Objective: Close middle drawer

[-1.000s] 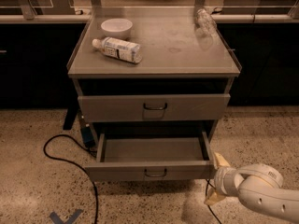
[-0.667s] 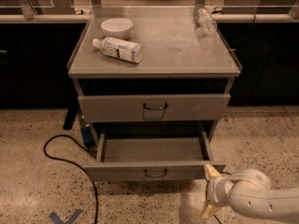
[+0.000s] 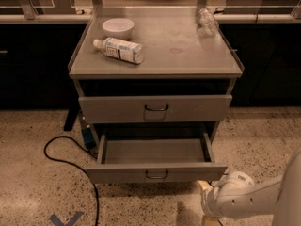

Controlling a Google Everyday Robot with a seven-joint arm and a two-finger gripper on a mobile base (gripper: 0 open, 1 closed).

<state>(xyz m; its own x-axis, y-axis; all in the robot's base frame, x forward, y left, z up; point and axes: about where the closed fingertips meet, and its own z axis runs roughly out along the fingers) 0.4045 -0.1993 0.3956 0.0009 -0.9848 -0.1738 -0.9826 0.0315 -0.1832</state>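
The middle drawer point(image 3: 155, 173) is pulled out of the grey cabinet. Its flat tray is empty and its low front panel carries a small dark wire handle point(image 3: 156, 175). My gripper point(image 3: 207, 204) sits low at the bottom right, just below the drawer's front right corner, apart from the panel. Its two tan fingertips point(image 3: 203, 186) stand apart with nothing between them. The white arm point(image 3: 254, 199) comes in from the right edge.
The shut drawer above point(image 3: 155, 108) has a taller front and a bigger handle. On the cabinet top point(image 3: 188, 55) are a white bowl point(image 3: 117, 27), a lying bottle point(image 3: 118, 50) and a clear bottle point(image 3: 207, 20). A black cable point(image 3: 70, 159) loops on the floor at the left.
My gripper and arm have moved left and down, further below the open drawer's front right corner. The drawer has not moved.
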